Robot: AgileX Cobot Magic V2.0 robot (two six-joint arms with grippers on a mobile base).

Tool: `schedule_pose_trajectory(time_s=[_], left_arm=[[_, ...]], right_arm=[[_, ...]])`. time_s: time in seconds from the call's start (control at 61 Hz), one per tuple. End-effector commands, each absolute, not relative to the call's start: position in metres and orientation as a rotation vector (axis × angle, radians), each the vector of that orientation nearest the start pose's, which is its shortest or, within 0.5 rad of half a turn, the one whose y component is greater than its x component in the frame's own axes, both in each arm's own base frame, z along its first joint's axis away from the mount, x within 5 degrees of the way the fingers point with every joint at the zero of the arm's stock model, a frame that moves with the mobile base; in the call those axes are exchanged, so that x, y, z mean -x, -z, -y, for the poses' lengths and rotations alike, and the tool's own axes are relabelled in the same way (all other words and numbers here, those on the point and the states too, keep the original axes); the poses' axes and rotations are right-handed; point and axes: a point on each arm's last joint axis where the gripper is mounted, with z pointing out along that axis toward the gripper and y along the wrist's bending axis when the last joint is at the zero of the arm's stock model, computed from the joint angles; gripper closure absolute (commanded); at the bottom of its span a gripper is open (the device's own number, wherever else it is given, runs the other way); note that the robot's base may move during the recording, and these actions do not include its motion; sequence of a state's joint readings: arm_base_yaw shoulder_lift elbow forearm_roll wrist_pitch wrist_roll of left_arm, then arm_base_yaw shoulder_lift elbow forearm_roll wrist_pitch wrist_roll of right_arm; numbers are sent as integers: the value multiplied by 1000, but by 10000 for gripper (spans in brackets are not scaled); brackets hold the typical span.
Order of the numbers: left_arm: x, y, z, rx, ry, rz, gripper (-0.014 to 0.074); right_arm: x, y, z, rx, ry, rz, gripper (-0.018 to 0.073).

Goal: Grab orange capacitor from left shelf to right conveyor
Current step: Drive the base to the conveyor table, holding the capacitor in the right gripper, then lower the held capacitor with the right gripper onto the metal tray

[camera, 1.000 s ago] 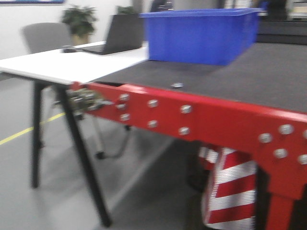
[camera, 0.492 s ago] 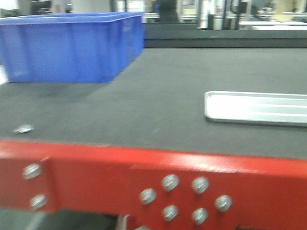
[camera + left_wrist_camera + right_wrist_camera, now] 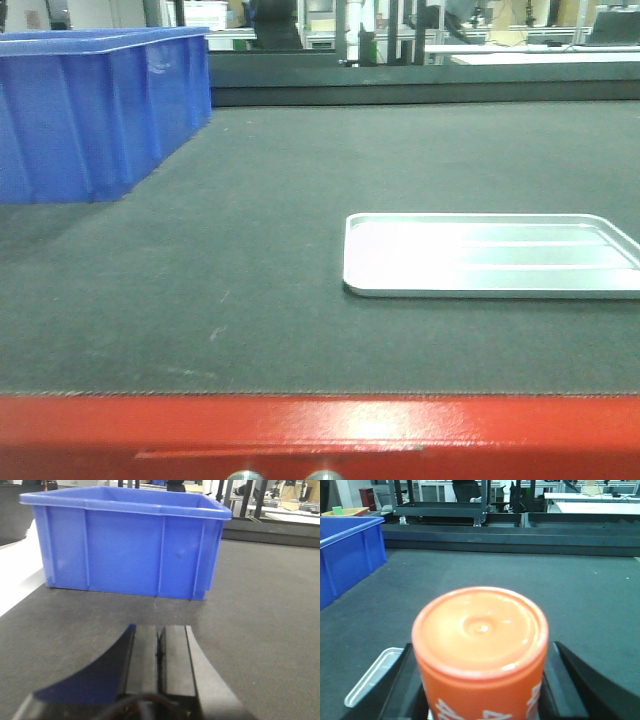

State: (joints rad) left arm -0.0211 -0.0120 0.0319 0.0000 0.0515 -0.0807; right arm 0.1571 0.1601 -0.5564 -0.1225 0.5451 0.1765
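Two black fingers of the right gripper (image 3: pixel 480 687) clamp the orange can (image 3: pixel 480 640) upright above the grey belt (image 3: pixel 260 210), near a silver tray (image 3: pixel 490 255); its white print is cropped, unreadable; the left gripper (image 3: pixel 159 647) is pressed closed, empty, facing a blue bin (image 3: pixel 125 550).

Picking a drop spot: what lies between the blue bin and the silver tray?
Only bare conveyor belt between blue bin and silver tray, per the front view.

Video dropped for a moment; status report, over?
Left gripper shut, empty. Right gripper shut on orange capacitor, over the right conveyor. Silver tray close by, blue bin at left.
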Motion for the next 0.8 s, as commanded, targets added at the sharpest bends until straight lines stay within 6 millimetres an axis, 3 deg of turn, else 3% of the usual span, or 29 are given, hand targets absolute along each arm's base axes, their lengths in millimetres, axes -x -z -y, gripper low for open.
schedule_pose_trajectory(time_s=[0.0, 0.787], left_arm=[[-54, -212, 1, 42, 87, -1434, 701], [-54, -212, 1, 42, 87, -1434, 701]], right_arm=[[-30, -353, 1, 33, -126, -1524, 445], [-30, -354, 1, 33, -126, -1521, 445]])
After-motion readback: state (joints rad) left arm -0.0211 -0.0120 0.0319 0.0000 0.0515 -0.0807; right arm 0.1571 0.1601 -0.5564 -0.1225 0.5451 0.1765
